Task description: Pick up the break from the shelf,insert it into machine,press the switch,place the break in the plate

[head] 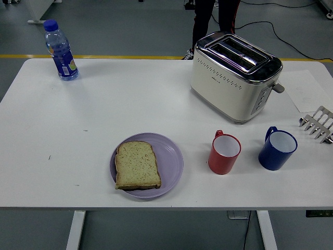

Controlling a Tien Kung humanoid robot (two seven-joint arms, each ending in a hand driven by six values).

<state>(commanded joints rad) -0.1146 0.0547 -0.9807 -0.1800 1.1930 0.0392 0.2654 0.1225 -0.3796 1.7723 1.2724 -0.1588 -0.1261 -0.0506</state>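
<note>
- On the white table (104, 104), seen from above, neither of my arms or hands shows anywhere, so I cannot tell how my fingers stand or whether they hold anything.
- Low and left of centre sits a lilac plate (171, 159), and a slice of bread (137, 165) lies flat on its left part, the slice's lower edge reaching the plate's rim.
- In the upper right stands a cream and chrome toaster (234, 78), turned at an angle, its two top slots showing no bread and its lever (279, 87) sticking out at the right end.
- Below the toaster stand a red mug (224, 153) and, to its right, a blue mug (278, 149), both upright, white inside, apart from each other.
- At the right edge, a metal toast rack (318, 124) is partly cut off, with a sheet of paper (307, 91) lying above it.
- In the upper left stands a water bottle (60, 50) with a blue cap.
- Beyond the table's far edge the floor is grey with a yellow line (78, 55) and black cables; a person's legs (216, 15) stand behind the toaster.
</note>
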